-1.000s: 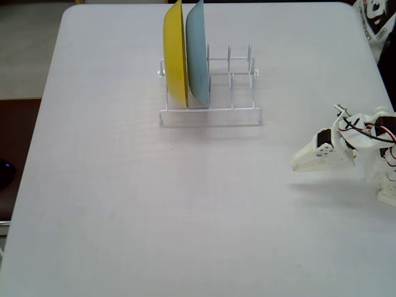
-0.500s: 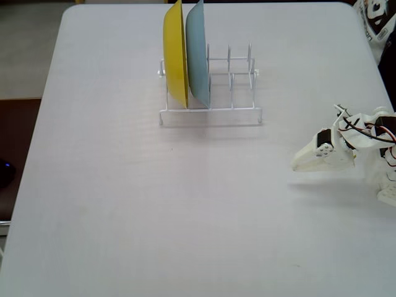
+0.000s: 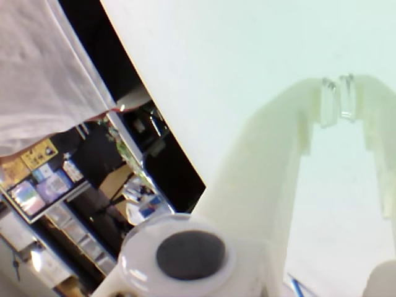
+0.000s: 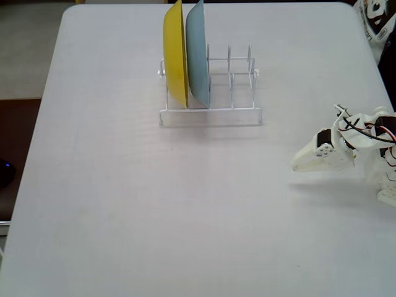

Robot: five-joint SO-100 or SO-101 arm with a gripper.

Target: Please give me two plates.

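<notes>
White tabletop point(image 4: 185, 204) is lying bare around a wire rack point(image 4: 210, 114) keeping yellow plate point(image 4: 175, 52) and light blue plate point(image 4: 197, 52) upright, while the gripper point(image 4: 297, 164), fingers nearly touching and holding nothing, is resting apart at right.

White printed-plastic arm point(image 4: 365, 139); black servo blocks set in the shell; red, black and white wires looped near wrist. Gripper point(image 3: 339, 102) fingers cream, clear pads at tips.

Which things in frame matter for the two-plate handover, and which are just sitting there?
Job:
- gripper, shut and empty, at the right of the fixed view

Just there:
- yellow plate, upright in the rack
- light blue plate, upright beside it
- white wire rack
- table
</notes>
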